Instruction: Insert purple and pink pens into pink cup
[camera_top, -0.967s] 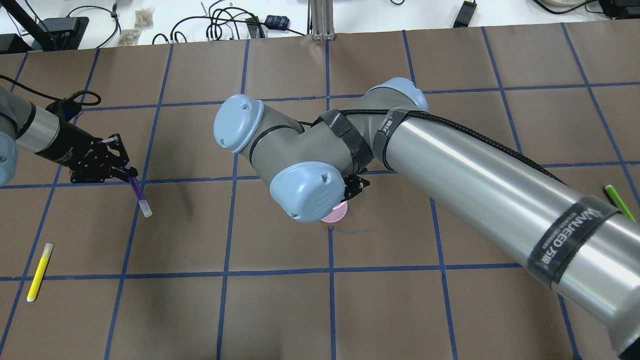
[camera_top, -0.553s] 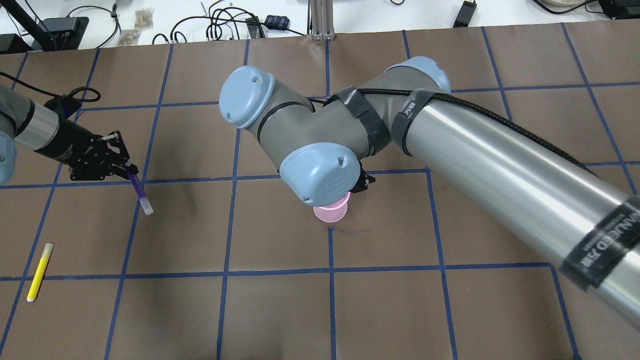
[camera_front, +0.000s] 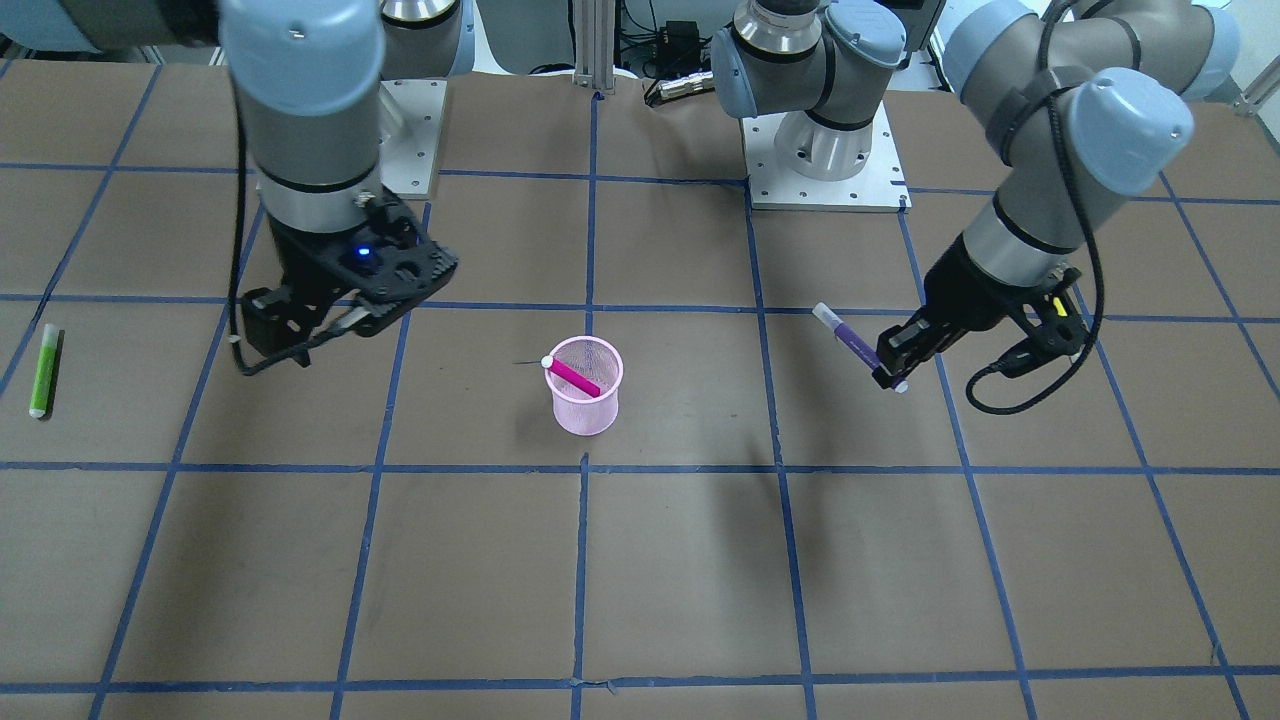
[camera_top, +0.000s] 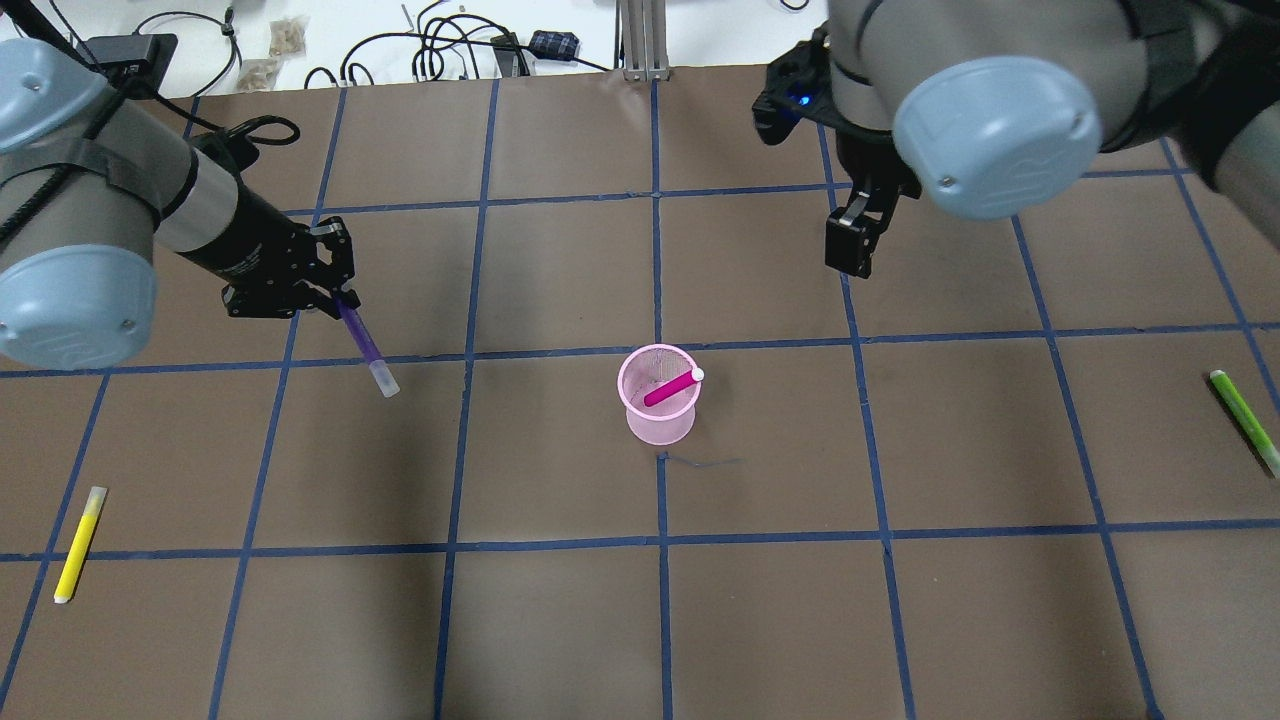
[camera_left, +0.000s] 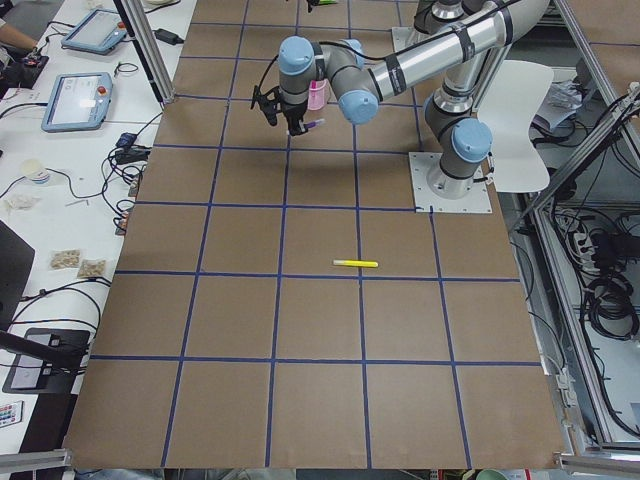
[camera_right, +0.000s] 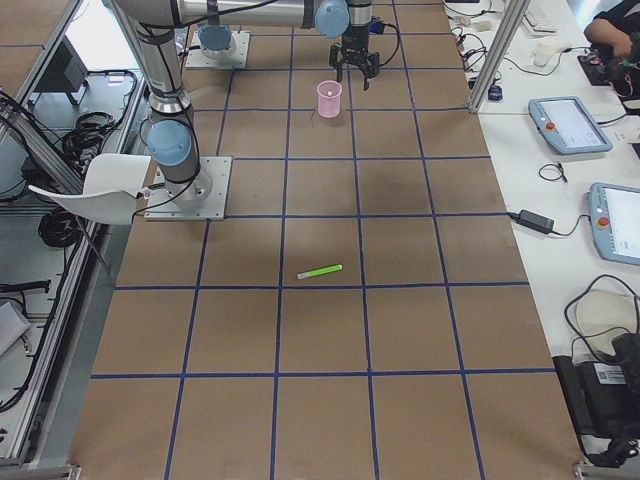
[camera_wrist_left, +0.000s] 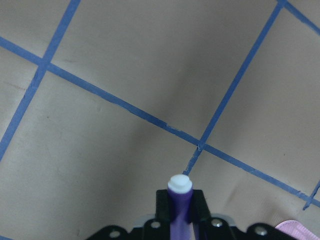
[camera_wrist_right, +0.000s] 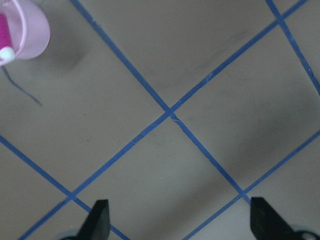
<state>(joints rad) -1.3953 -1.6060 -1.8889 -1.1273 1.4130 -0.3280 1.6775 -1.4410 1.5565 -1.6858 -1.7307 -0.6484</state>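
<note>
The pink mesh cup (camera_top: 657, 408) stands upright near the table's middle, with the pink pen (camera_top: 670, 389) leaning inside it. It shows the same way in the front view (camera_front: 585, 405), pen (camera_front: 573, 377) inside. My left gripper (camera_top: 338, 297) is shut on the purple pen (camera_top: 364, 345), held above the table to the cup's left, cap end pointing toward the cup. The left wrist view shows the pen (camera_wrist_left: 180, 200) between the fingers. My right gripper (camera_top: 856, 240) is open and empty, raised behind and to the right of the cup; its fingers (camera_wrist_right: 100, 220) stand wide apart.
A yellow pen (camera_top: 80, 543) lies at the near left. A green pen (camera_top: 1243, 418) lies at the right edge. Cables and boxes sit beyond the table's far edge (camera_top: 640, 70).
My right arm has lifted off the cup and drawn back up and right, leaving the pink pen in it. My left gripper has carried the purple pen rightward, toward the cup.
</note>
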